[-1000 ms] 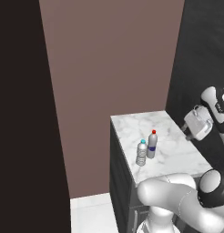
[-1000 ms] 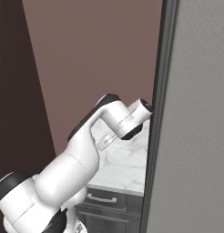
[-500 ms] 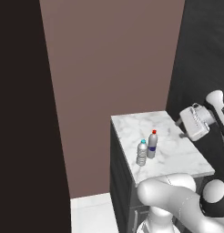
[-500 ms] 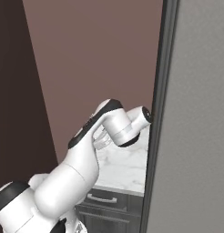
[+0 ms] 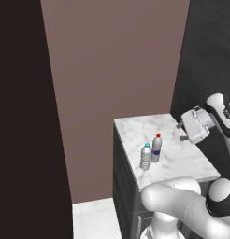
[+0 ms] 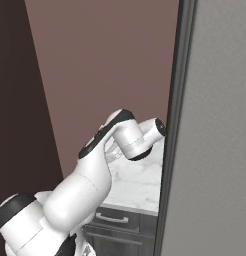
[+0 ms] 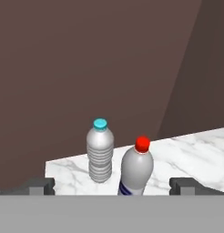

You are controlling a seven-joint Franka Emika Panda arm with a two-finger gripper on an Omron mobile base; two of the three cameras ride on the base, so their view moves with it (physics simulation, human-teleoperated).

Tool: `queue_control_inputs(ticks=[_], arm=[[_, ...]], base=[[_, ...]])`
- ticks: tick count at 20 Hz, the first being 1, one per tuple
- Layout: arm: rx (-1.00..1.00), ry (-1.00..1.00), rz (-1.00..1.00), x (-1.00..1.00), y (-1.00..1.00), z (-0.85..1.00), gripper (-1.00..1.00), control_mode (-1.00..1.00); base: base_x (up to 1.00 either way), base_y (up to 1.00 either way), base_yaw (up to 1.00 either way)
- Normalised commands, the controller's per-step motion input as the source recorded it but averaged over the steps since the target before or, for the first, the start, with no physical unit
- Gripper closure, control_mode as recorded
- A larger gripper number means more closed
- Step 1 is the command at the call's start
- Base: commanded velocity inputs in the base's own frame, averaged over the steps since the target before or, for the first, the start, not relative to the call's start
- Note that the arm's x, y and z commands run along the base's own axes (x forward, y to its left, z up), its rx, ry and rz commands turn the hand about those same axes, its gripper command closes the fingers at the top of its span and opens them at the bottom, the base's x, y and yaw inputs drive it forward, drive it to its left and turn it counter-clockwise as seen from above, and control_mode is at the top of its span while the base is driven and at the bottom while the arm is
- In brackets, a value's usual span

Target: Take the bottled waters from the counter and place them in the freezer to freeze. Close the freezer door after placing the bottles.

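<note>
The pincer (image 7: 112, 184) stands wide apart and empty, above and short of the two bottles on the bench (image 5: 182, 158). The red-cap bottle (image 7: 135, 168) is straight ahead beyond the fingertips (image 7: 38, 185); the blue-cap bottle (image 7: 100, 151) stands just behind it and a little to one side, nearly touching. Closing in, a finger could clip the blue-cap bottle and topple it, or knock either toward the bench edge beyond

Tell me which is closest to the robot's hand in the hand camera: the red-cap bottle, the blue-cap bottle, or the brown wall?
1. Red-cap bottle: right in front of the open gripper, beyond its tips.
2. Blue-cap bottle: just behind, to the left.
3. Brown wall: farthest, beyond the counter edge.
</note>
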Motion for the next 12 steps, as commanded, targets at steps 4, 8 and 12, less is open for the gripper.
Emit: queue_control_inputs(ticks=[4,8,12], arm=[[0.00,0.00,0.00,0.13,0.00,-0.23,-1.00,-1.00],[0.00,0.00,0.00,0.00,0.00,-0.36,-1.00,-1.00],[0.00,0.00,0.01,0.02,0.00,-0.39,-1.00,-1.00]], base=[[0.00,0.00,0.00],[0.00,0.00,0.00],[0.00,0.00,0.00]])
